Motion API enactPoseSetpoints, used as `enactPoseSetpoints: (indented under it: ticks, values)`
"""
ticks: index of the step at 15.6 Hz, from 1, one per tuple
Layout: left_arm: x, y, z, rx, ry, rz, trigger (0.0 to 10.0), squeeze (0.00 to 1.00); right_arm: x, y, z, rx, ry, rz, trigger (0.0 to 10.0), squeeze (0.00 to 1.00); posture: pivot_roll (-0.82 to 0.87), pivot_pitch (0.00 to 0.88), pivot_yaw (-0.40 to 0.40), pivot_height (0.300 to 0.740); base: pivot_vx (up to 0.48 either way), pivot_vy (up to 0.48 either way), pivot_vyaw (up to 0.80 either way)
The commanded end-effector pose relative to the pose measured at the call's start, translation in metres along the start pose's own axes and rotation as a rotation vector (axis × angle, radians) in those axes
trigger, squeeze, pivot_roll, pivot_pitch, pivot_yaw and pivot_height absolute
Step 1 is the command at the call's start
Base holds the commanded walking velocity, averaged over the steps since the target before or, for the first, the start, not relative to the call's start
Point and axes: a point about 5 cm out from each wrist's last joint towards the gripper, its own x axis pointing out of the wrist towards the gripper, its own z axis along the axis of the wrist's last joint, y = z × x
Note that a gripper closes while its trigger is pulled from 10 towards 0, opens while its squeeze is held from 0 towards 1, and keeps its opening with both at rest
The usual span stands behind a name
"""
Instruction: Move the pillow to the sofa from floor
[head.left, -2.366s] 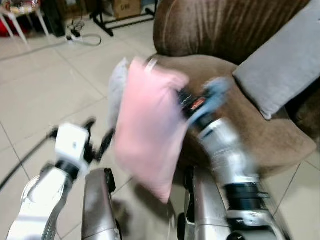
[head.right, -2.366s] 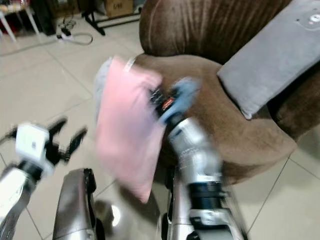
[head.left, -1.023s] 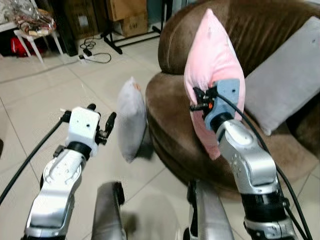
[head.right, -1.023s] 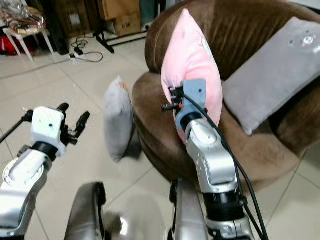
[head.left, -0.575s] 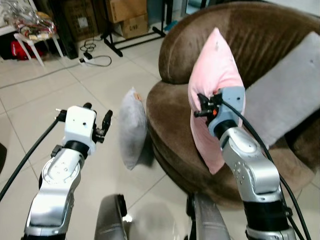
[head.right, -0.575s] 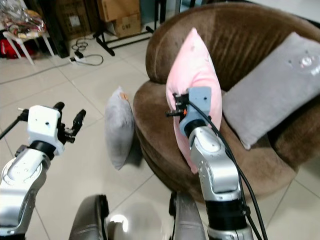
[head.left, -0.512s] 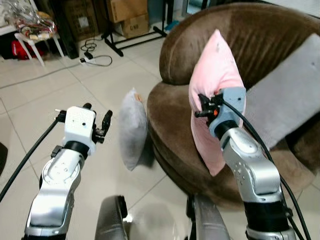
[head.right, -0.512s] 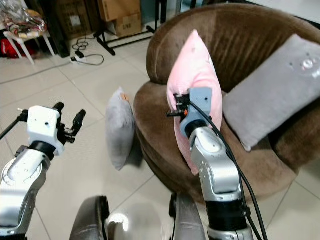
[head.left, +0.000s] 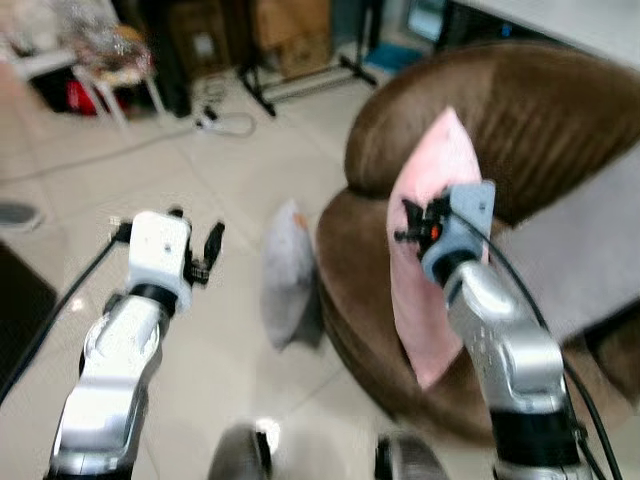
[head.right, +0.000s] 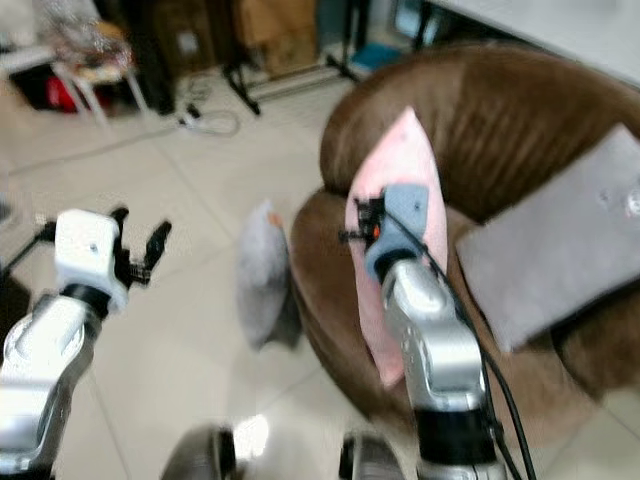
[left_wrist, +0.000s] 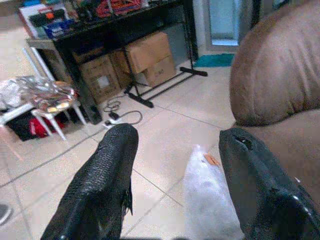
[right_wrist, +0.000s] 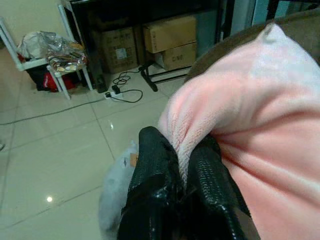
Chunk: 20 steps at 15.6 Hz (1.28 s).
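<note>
**Q:** so where's the pillow at right now?

**A:** I've got the pink pillow (head.left: 432, 235) up in the middle-right of the head view, hanging upright over the front of the brown sofa (head.left: 520, 110) seat. My right gripper (right_wrist: 181, 172) has its two fingers pinched on a fold of the fabric at the pillow's edge; in the wrist view the cloth bunches up between them. So it's off the floor but not resting on the seat yet, as far as I can tell.

**Q:** and your other arm?

**A:** Left gripper (left_wrist: 175, 165) is spread wide with nothing in it, out over the tile floor (head.left: 190, 180) at mid-left. It looks toward a grey pillow (head.left: 290, 285) propped against the sofa base at centre frame. Another grey cushion (head.right: 560, 240) leans on the backrest, right side.

**Q:** what could go sideways?

**A:** My guess: I'm only holding a thin pinch of cloth, so the pillow could slip free. And it hangs near the seat's front lip, so letting go here could tip it back onto the tiles. Head views are blurry too, so judging depth is dicey.
</note>
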Motion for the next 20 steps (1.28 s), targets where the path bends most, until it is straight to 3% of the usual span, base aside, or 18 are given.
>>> enactPoseSetpoints:
  ticks: [1, 20]
  values:
    - [-0.001, 0.001, 0.002, 0.004, -0.009, -0.005, 10.0, 0.0, -0.002, 0.0, 0.006, 0.017, -0.028, 0.002, 10.0, 0.0, -0.09, 0.0, -0.001, 0.731, 0.0, 0.0, 0.0]
    - [0.003, 0.006, 0.012, -0.012, -0.041, -0.037, 10.0, 0.0, -0.002, -0.002, 0.028, 0.034, -0.1, -0.002, 10.0, 0.0, -0.09, 0.0, -0.003, 0.74, 0.0, 0.0, 0.0]
